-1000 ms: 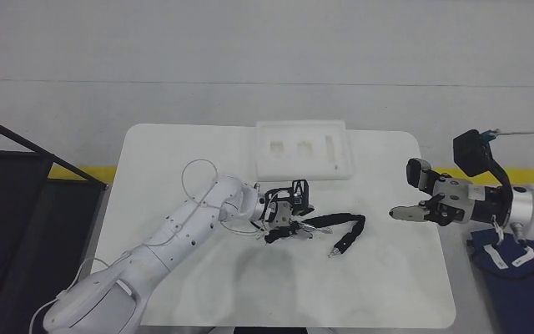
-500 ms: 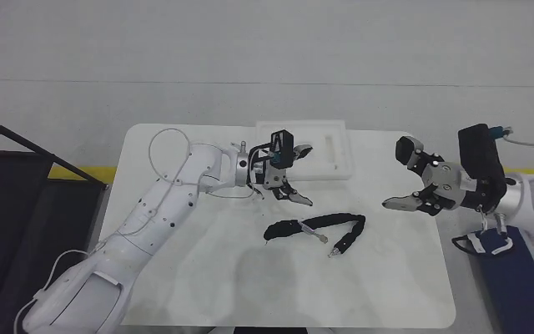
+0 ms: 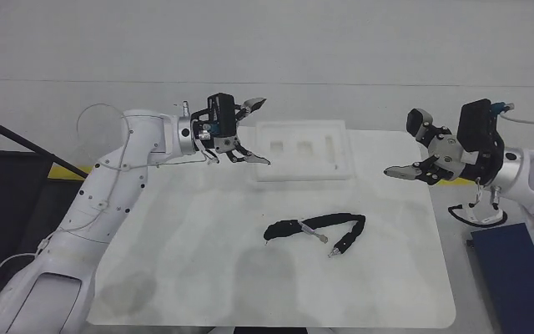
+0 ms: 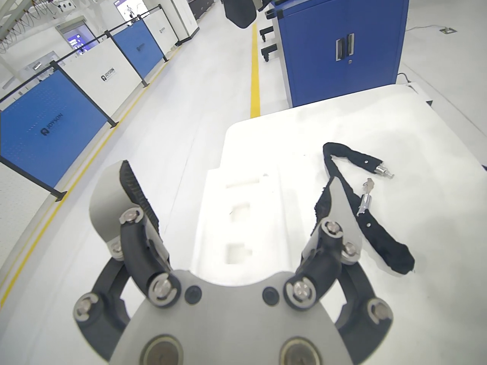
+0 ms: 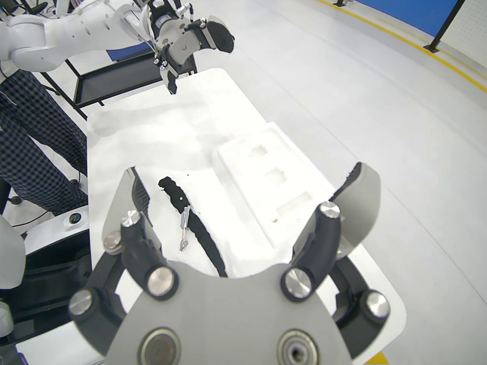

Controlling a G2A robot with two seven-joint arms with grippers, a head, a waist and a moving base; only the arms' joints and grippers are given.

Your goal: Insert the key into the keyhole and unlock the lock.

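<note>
Key [image 3: 315, 232] lies touching the cable lock [image 3: 338, 222], centre of surface [image 3: 209, 275]. Left tool [image 3: 257, 131] at 11 o'clock, right tool [image 3: 406, 144] at 2 o'clock, both spread, empty.

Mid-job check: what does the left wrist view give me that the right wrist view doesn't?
Left wrist, not right: the free plug end of the lock lying on the table, and a blue cabinet beyond. Right wrist, not left: the left gripper from outside, open, in the air by the table's edge, a black rack behind it. Both: the lock, the key at its metal cylinder, the white foam tray.
</note>
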